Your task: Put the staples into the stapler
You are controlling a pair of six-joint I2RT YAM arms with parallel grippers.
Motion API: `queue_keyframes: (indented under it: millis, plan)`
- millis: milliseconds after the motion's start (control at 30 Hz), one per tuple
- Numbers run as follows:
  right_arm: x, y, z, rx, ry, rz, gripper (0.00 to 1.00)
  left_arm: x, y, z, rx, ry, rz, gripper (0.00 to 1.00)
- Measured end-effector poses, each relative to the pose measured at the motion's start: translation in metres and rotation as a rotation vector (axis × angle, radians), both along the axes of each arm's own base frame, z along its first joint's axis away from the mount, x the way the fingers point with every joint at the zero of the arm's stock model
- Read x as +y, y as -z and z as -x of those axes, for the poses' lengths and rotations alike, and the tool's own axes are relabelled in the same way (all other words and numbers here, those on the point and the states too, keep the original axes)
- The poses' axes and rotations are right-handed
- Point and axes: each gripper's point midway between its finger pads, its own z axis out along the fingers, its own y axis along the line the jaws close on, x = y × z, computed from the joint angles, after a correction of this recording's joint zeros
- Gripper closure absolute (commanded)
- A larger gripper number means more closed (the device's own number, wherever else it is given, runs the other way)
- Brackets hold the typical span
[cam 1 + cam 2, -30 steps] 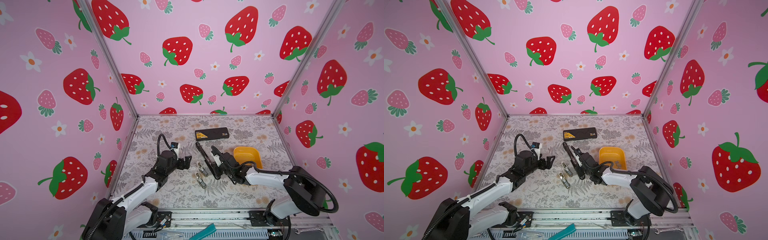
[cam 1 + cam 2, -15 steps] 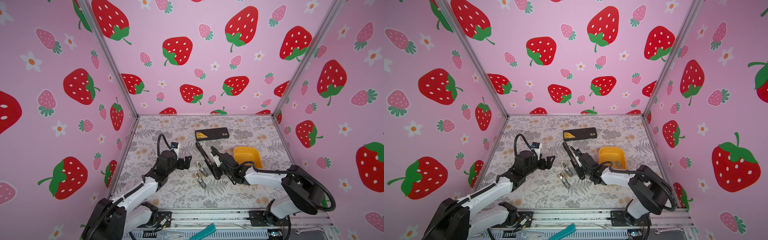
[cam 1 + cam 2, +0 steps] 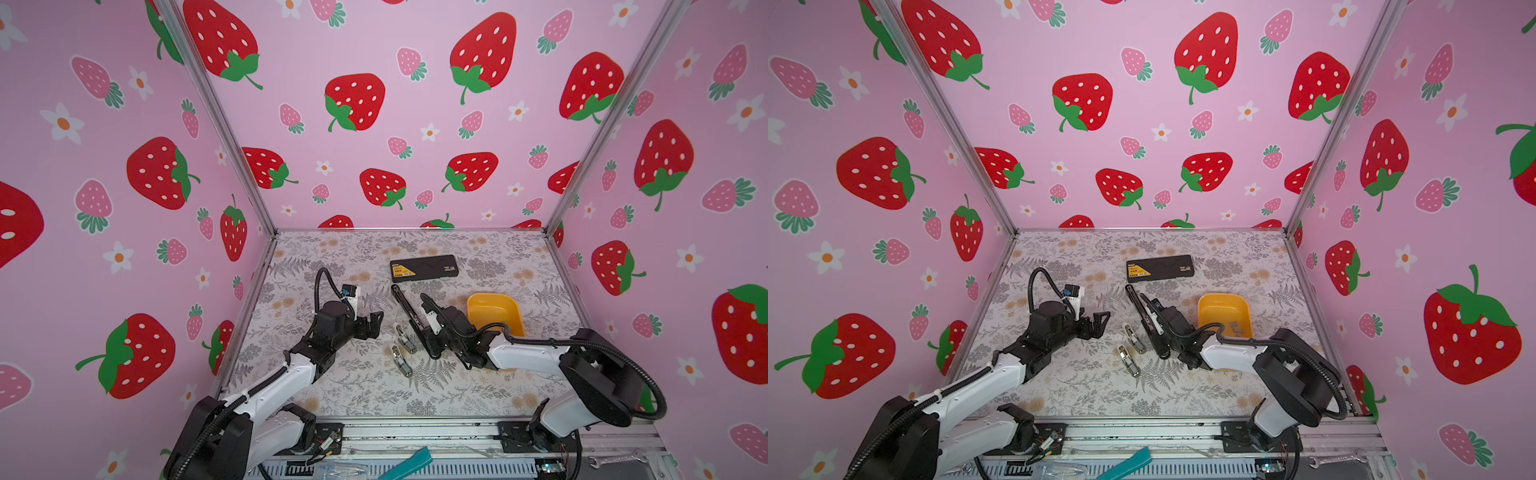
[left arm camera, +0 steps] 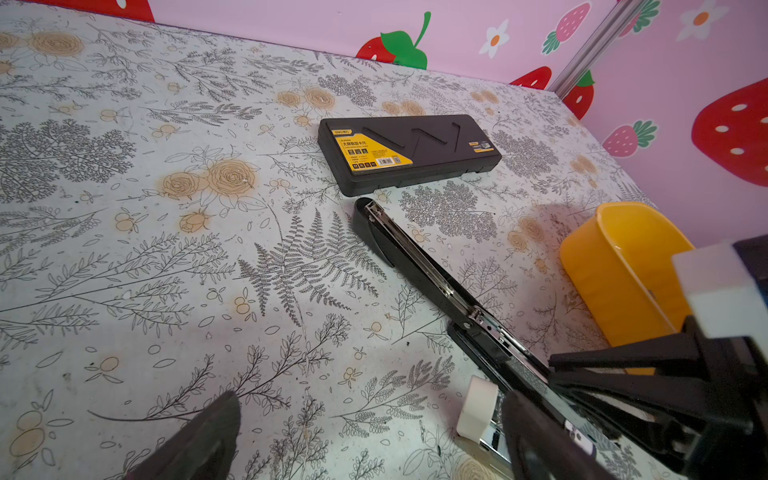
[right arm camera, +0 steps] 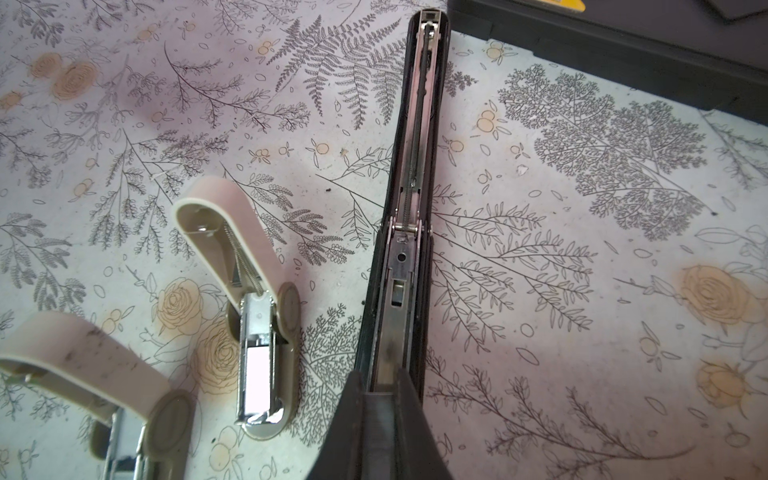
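Hardly changing anything since one second ago: keeping both arms in nearly the same pose and leaving every object in its place. Pressing the right fingers (image 5: 357, 399), closed almost fully, down on the near end of the long black stapler (image 5: 417, 166), right over its open metal channel; not showing clearly whether anything thin is being pinched between them. Keeping this stapler opened flat on the flower-patterned bench (image 3: 374, 395), its far tip just beside the flat black box with a yellow label (image 3: 424, 266). Holding the left fingers (image 4: 195, 444) spread wide and empty above the bench, to the left of the black stapler and apart from it. Leaving the staples (image 3: 1234, 326), a few tiny grey metal strips, inside the yellow plastic tray (image 3: 513, 320), which is standing to the right of the stapler, partly behind the right arm. Leaving also two small beige staplers (image 3: 404, 334) (image 3: 401, 360), both flipped open, on the bench between the two arms, just beside the black stapler.
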Motion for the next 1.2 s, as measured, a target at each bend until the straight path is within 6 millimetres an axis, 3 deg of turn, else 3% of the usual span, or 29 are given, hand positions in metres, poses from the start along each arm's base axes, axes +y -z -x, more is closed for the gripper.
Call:
queue_keyframes:
  millis: [967, 1200]
  plan:
    - [-0.0051, 0.0020, 0.0075, 0.008, 0.051, -0.051, 0.90, -0.0026, 0.0022, 0.0002, 0.011, 0.012, 0.003, 0.01]
    - [-0.0080, 0.0022, 0.0097, 0.002, 0.058, -0.062, 0.82, -0.0026, 0.0026, 0.0002, 0.012, 0.013, 0.003, 0.01]
